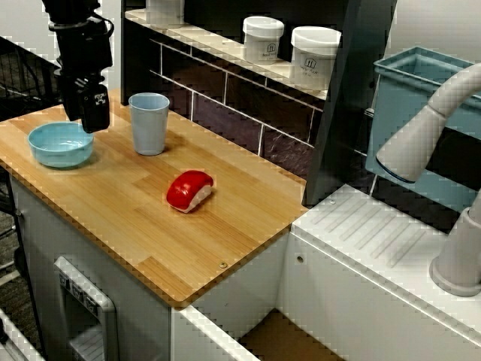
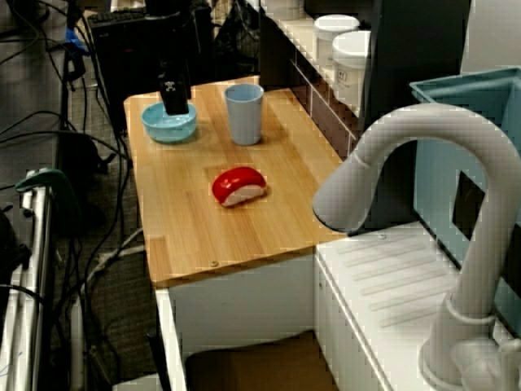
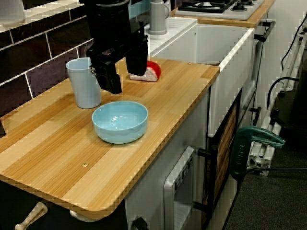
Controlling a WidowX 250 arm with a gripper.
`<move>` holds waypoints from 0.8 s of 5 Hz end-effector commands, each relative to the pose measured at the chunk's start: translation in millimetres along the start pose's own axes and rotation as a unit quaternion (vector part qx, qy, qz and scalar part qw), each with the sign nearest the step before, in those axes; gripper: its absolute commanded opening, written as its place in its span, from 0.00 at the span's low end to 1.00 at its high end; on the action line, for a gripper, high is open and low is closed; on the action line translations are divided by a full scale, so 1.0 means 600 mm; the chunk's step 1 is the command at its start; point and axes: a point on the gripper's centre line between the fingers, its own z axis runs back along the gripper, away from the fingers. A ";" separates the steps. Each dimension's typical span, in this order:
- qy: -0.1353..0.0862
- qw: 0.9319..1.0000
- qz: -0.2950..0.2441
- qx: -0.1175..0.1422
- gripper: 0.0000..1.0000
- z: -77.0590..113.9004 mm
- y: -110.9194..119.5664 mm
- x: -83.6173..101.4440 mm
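Observation:
My black gripper [image 3: 123, 74] hangs just above the far rim of a light blue bowl [image 3: 120, 132] on the wooden counter [image 3: 62, 158]. In the view from the counter's end its two fingers [image 3: 111, 80] stand apart with nothing between them, so it is open. The bowl looks empty. A light blue cup [image 3: 84, 82] stands upright right beside the gripper, toward the tiled wall. Further along the counter lies a red and white toy sushi piece [image 1: 189, 189]. In the view across the counter the gripper [image 1: 86, 105] is above the bowl [image 1: 60, 154], left of the cup [image 1: 149, 122].
Three white jars [image 1: 314, 56] sit on the shelf above the tiled wall. A teal bin [image 1: 421, 120] and a grey faucet [image 1: 443, 120] stand over the white sink drainboard [image 1: 376, 233] to the right. The counter's front edge drops off near the bowl.

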 end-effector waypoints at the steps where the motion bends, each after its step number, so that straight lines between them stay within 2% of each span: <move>1: 0.005 1.000 0.006 0.019 1.00 -0.010 0.008 -0.017; 2: 0.012 0.999 0.010 0.033 1.00 -0.033 0.012 -0.015; 4: 0.024 0.999 0.013 0.023 1.00 -0.053 0.003 -0.018</move>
